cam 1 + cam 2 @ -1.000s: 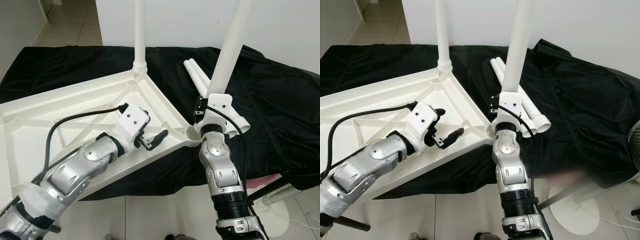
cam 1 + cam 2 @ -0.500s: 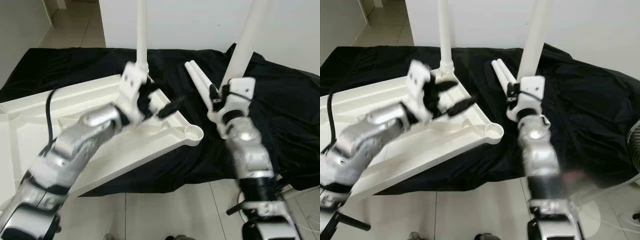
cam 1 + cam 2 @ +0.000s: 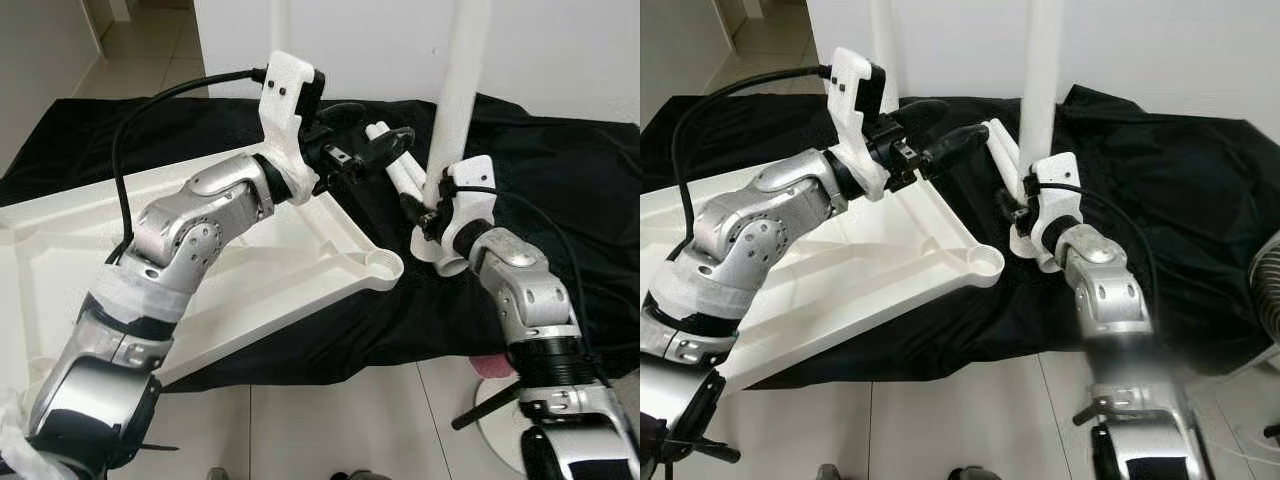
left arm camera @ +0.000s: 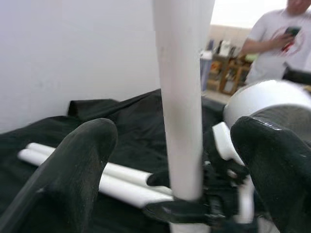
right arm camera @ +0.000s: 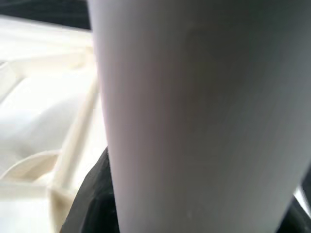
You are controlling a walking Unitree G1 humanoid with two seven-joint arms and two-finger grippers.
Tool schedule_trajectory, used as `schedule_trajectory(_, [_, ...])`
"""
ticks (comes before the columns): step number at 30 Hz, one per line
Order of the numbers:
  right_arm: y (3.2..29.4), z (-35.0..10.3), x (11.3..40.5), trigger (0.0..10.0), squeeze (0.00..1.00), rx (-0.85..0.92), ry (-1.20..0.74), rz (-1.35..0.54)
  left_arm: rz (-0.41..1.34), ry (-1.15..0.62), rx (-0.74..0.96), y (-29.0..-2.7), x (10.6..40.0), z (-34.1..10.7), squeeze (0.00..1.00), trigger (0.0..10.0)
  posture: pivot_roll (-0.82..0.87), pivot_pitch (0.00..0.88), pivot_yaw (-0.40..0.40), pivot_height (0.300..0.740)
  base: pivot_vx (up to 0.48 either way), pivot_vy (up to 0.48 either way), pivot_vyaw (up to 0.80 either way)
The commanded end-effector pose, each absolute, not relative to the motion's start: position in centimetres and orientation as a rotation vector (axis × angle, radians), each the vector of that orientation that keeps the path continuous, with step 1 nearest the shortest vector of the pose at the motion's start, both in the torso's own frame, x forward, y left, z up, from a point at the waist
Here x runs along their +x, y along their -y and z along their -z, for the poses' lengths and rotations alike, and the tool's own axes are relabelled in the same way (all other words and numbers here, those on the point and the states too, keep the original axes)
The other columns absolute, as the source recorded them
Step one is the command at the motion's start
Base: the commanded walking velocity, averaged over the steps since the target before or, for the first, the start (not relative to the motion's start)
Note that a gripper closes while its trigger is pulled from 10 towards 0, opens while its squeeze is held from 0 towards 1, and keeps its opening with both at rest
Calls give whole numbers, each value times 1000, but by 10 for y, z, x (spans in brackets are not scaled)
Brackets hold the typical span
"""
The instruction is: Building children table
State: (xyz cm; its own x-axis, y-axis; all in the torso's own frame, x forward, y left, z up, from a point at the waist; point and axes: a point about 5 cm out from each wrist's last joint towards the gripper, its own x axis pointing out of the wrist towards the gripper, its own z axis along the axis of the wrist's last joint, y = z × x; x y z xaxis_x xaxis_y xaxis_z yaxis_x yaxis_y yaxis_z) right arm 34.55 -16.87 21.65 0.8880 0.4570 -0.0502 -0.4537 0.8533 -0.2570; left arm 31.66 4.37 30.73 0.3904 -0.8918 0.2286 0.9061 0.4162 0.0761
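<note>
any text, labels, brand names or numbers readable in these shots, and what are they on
No readable text anywhere.
Person's white shirt: a reddish round print, too blurred to read.
White table leg held by the right gripper: plain, no marking.
Upturned white tabletop: moulded ribs, no lettering visible.
Left gripper: no marking visible.

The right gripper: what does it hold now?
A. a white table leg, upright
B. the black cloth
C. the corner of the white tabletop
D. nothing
A: the right gripper is shut on the upright white leg, beside the tabletop's empty corner socket.
</note>
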Motion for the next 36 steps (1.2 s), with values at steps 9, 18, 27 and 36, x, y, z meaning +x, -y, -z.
schedule_trajectory(9, [145, -219, 329, 10000, 0, -246, 5, -748, 1273, 226, 8, -20, 314, -302, 0, 10000, -61, 55, -32, 740, 0, 0, 0])
schedule_trajectory(18, [132, -221, 317, 10000, 0, -244, 14, -917, 1348, 208, -97, -12, 312, -314, 0, 10000, -60, 51, -30, 740, 0, 0, 0])
schedule_trajectory(27, [136, -216, 316, 10000, 0, -255, -19, -931, 1466, 228, -249, -21, 312, -339, 0, 10000, -59, 51, -24, 740, 0, 0, 0])
schedule_trajectory(36, [137, -210, 316, 10000, 0, -266, -37, -916, 1451, 253, -225, -25, 316, -343, 0, 0, -61, 51, -18, 740, 0, 0, 0])
